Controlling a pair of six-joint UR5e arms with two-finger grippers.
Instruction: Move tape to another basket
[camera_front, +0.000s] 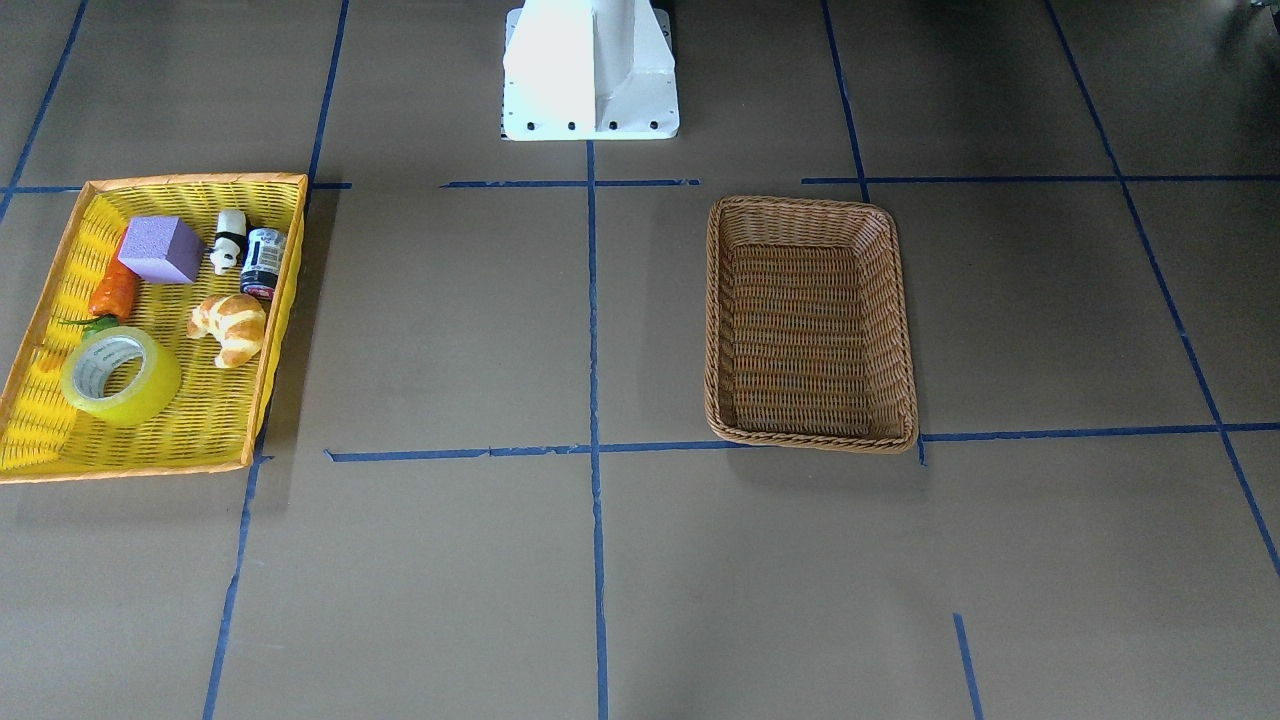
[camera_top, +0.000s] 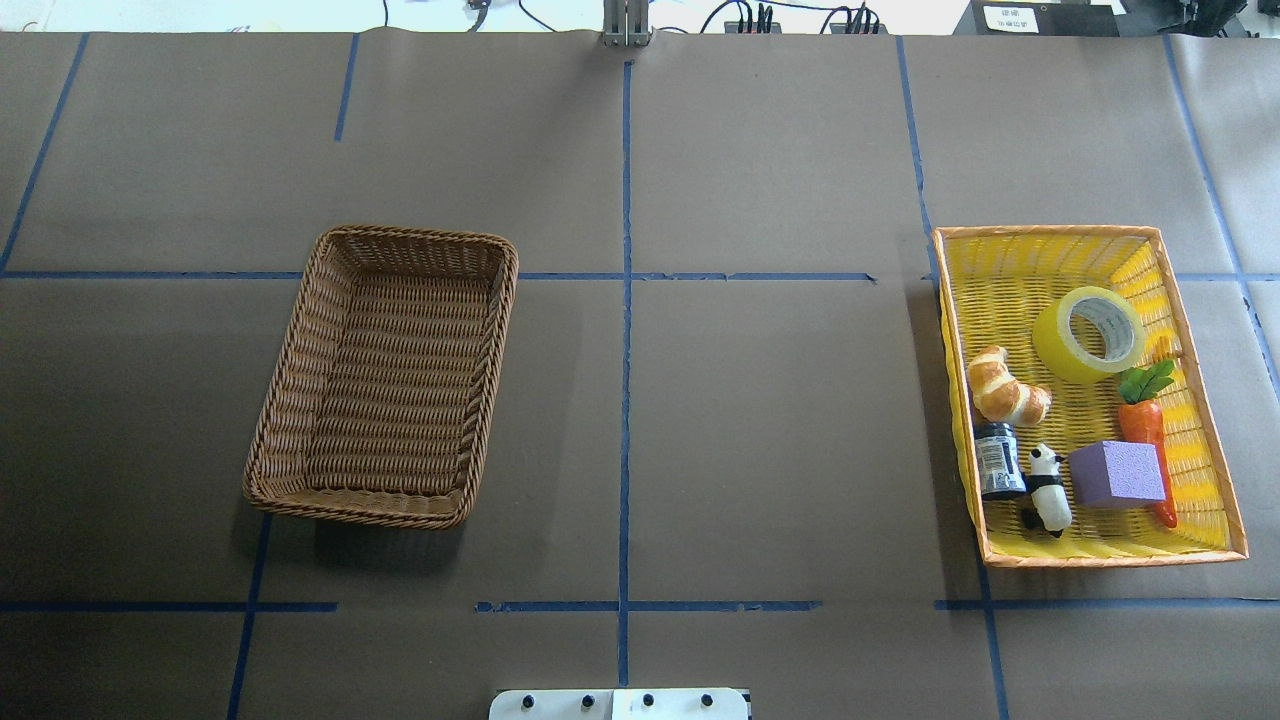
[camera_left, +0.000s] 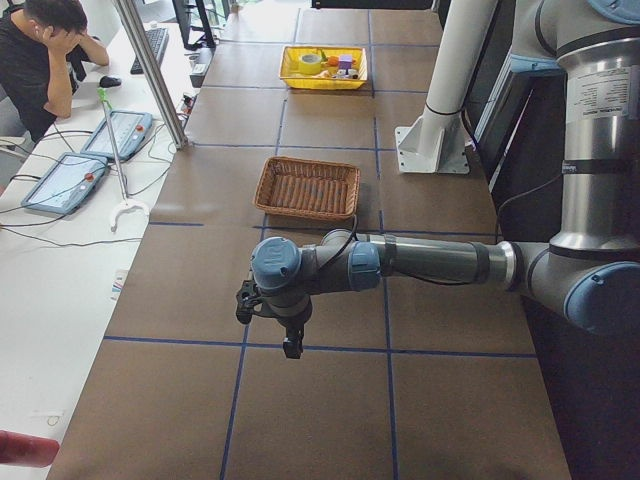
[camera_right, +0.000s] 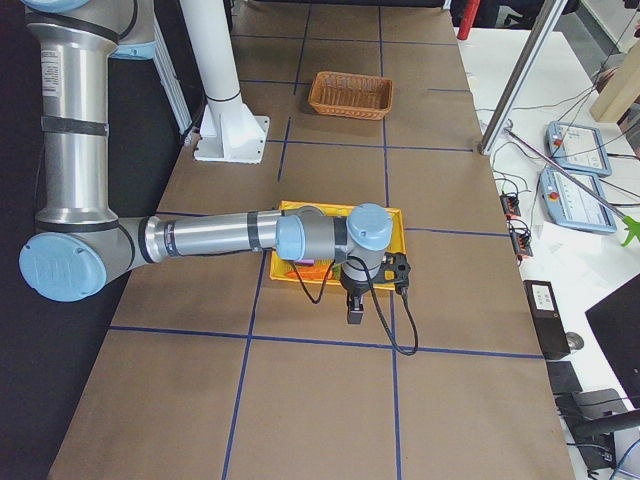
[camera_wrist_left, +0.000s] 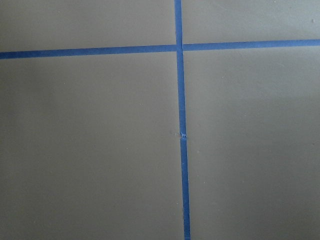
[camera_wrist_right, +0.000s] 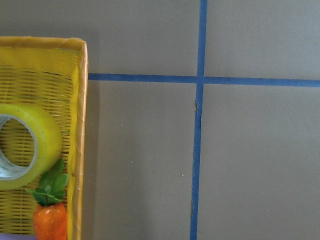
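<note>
The tape (camera_top: 1058, 345), a yellow-green roll with a white core, lies in the yellow basket (camera_top: 1050, 232) at its far end. It also shows in the front view (camera_front: 152, 388) and at the left of the right wrist view (camera_wrist_right: 47, 140). The brown wicker basket (camera_top: 420, 236) stands empty on the other half of the table (camera_front: 724, 320). My left gripper (camera_left: 290, 345) hangs over bare table, well outside the wicker basket (camera_left: 305, 188). My right gripper (camera_right: 356, 315) hangs just outside the yellow basket (camera_right: 392, 216). I cannot tell whether either is open or shut.
The yellow basket also holds a croissant (camera_top: 1005, 388), a carrot (camera_top: 1145, 430), a purple block (camera_top: 1115, 473), a panda figure (camera_top: 1047, 488) and a small jar (camera_top: 998, 462). The robot's white base (camera_front: 590, 70) stands at the table's near edge. A person (camera_left: 45, 50) sits at a side desk.
</note>
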